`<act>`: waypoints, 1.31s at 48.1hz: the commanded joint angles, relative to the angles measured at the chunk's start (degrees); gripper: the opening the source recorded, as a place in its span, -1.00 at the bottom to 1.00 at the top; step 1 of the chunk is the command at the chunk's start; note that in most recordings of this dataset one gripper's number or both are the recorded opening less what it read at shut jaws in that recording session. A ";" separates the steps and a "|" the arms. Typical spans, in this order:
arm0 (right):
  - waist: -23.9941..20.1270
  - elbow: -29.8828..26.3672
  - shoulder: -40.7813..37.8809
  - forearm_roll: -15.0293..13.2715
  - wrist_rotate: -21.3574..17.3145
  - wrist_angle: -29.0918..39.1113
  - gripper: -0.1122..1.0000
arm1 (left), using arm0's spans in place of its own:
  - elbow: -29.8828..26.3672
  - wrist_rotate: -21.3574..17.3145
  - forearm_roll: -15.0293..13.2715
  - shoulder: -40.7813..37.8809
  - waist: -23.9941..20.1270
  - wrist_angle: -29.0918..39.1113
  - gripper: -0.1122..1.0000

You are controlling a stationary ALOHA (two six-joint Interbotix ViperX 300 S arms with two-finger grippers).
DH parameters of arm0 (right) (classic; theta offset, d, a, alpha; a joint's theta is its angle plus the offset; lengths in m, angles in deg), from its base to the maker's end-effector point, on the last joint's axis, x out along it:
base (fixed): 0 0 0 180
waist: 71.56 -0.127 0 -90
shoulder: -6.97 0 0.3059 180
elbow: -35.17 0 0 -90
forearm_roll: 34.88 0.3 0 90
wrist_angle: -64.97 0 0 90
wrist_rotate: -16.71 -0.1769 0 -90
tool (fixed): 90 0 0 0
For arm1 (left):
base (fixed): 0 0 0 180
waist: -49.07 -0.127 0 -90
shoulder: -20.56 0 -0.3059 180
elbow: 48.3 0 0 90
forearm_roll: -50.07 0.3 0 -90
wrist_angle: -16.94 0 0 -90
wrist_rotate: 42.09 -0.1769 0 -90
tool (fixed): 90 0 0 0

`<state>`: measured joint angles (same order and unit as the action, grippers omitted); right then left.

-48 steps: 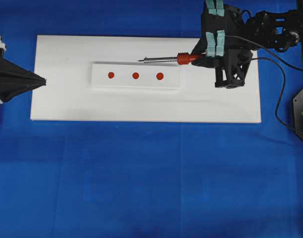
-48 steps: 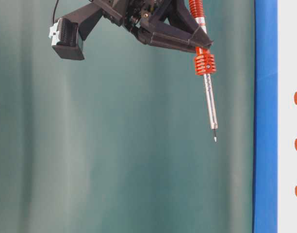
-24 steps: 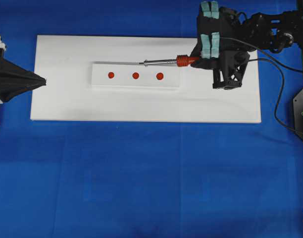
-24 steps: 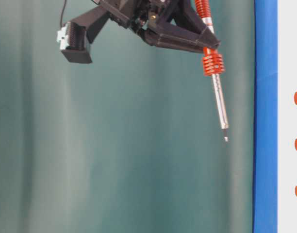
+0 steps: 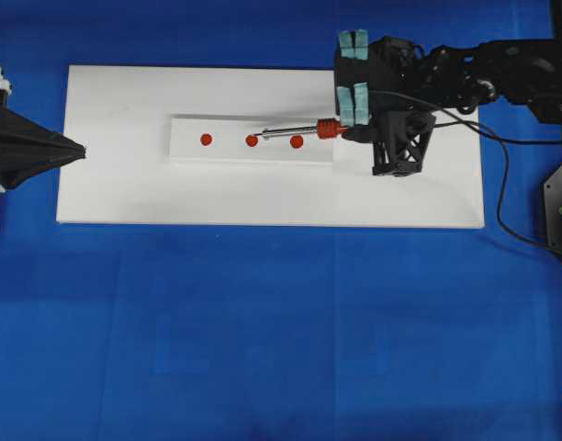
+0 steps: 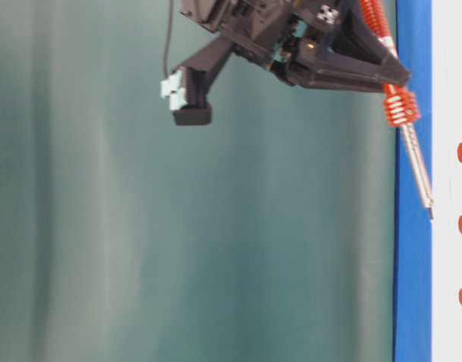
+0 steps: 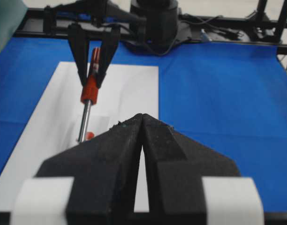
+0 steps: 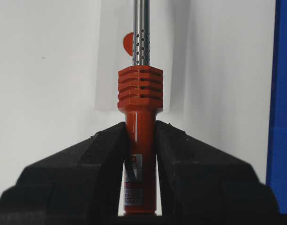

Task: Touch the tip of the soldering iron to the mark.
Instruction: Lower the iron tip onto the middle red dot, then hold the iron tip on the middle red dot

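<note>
Blue cloth is covering the surface (image 5: 263, 322); one white board (image 5: 125, 193) is lying on it, carrying one raised white strip (image 5: 226, 152) with three red marks: left (image 5: 206, 140), middle (image 5: 252, 141), right (image 5: 297, 141). Two arms are showing. Right fingers (image 8: 101, 154) are clenching on the iron (image 5: 304, 130) at its red handle, shaft slanting over the strip. Its tip (image 5: 262, 136) is sitting just beside the middle mark; contact cannot be told. Left fingers (image 7: 120, 136) are pressing together, grasping nothing, hanging at the board's left edge, well apart from the marks.
</note>
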<state>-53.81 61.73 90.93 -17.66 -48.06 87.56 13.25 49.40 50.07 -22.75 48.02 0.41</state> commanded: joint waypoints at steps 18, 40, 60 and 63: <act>0.00 -0.44 -2.46 0.09 0.18 -1.05 -0.69 | -0.62 0.00 0.09 -0.44 -0.09 -0.62 -0.80; 0.00 -0.44 -2.90 0.09 0.18 -0.97 -0.69 | -0.62 0.00 0.09 -0.44 -0.09 -0.70 -0.80; 0.00 -0.44 -2.81 0.09 0.18 -0.97 -0.69 | -0.62 0.00 0.09 -0.44 -0.09 -0.70 -0.80; 0.00 -0.44 -2.90 0.09 0.18 -0.97 -0.69 | -0.62 0.00 0.18 -0.44 -0.09 -0.70 -0.80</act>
<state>-53.72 61.82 87.50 -17.66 -47.88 86.86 13.25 49.40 50.07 -22.66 48.02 0.32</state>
